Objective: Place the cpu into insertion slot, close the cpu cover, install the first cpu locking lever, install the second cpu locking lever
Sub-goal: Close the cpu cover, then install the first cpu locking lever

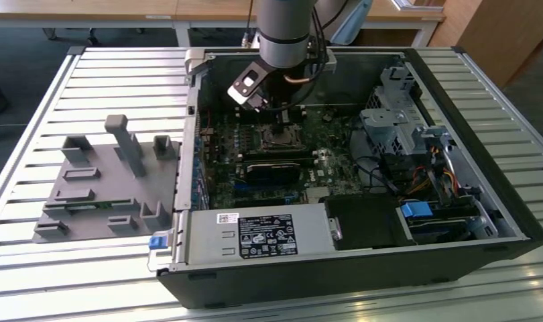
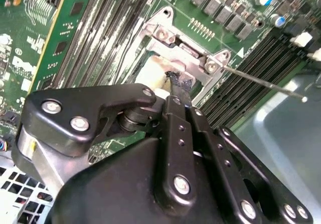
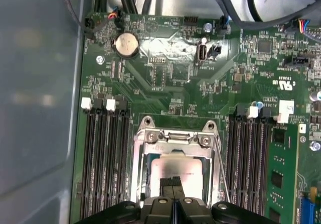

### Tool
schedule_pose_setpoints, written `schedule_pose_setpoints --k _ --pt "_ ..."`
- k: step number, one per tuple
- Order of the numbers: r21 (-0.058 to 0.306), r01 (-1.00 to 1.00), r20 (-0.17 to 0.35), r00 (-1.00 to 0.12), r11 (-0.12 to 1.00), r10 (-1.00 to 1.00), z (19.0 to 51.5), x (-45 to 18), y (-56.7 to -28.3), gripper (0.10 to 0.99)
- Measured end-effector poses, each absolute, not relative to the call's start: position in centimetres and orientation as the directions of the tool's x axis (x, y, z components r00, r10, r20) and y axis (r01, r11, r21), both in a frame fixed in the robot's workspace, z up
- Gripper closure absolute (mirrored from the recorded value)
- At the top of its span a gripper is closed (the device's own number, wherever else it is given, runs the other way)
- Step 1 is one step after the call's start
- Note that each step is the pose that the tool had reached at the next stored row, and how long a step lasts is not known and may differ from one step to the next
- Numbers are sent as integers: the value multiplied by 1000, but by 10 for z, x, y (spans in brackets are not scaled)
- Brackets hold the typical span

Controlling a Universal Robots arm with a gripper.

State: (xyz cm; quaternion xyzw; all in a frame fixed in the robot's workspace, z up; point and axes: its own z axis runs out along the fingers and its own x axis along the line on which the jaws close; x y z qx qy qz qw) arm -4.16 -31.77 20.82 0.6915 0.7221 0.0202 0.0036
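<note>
Inside the computer case (image 1: 361,275), the exterior view shows the gripper (image 1: 283,119) hanging over the insertion slot (image 1: 281,139). From the first wrist view we find the cpu (image 3: 193,181) seated in that slot, framed by the cpu cover (image 3: 155,149) — fingertips (image 3: 167,184) pressed together, gripping nothing, directly over its middle. Our second wrist view adds a thin lever (image 2: 261,83) angling away.
</note>
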Motion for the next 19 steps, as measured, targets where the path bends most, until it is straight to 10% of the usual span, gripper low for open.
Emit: schedule_pose_setpoints --k 19 --pt "34 999 23 -44 43 999 214 -37 -318 980"
